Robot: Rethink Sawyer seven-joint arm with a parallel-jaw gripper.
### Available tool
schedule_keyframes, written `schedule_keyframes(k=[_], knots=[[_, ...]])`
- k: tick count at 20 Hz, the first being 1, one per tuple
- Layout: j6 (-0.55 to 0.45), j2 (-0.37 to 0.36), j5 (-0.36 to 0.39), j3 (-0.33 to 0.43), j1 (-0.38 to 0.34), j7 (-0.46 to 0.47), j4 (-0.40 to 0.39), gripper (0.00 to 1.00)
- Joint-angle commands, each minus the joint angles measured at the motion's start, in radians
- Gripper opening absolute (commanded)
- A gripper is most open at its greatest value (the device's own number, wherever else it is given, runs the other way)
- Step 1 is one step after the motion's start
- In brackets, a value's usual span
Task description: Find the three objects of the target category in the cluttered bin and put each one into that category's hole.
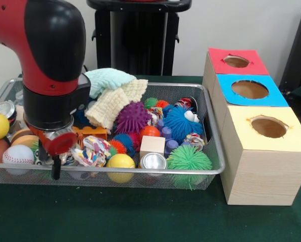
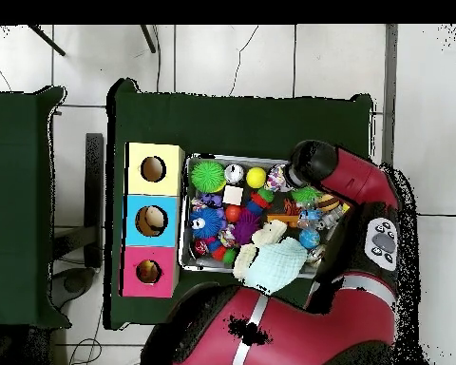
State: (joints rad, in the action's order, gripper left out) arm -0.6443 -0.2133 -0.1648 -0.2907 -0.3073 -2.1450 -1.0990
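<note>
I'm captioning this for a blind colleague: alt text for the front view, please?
A red and black robot arm reaches into a wire bin crammed with balls, spiky toys and cloths; beside it stand three wooden boxes with red, blue and yellow holed tops.

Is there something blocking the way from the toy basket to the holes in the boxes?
Nothing visible covers the yellow hole, blue hole or red hole. Only the wire bin's wall stands between the toys and the boxes, so things must be lifted over it.
</note>
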Motion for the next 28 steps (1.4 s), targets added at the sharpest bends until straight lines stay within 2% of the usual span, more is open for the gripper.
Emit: schedule_keyframes(k=[1,8,13,16,23,28], knots=[[0.019,-0.072,0.029,0.081,-0.055,-0.030,-0.215,1.00],[-0.031,-0.151,0.033,0.095,-0.070,0.008,-0.271,1.00],[-0.067,-0.186,0.044,0.098,-0.091,0.040,-0.262,1.00],[-0.028,-0.179,0.055,0.121,-0.114,0.053,-0.273,1.00],[0.080,-0.207,0.071,0.164,-0.147,0.047,-0.383,1.00],[0.113,-0.205,0.080,0.172,-0.146,0.033,-0.402,1.00]])
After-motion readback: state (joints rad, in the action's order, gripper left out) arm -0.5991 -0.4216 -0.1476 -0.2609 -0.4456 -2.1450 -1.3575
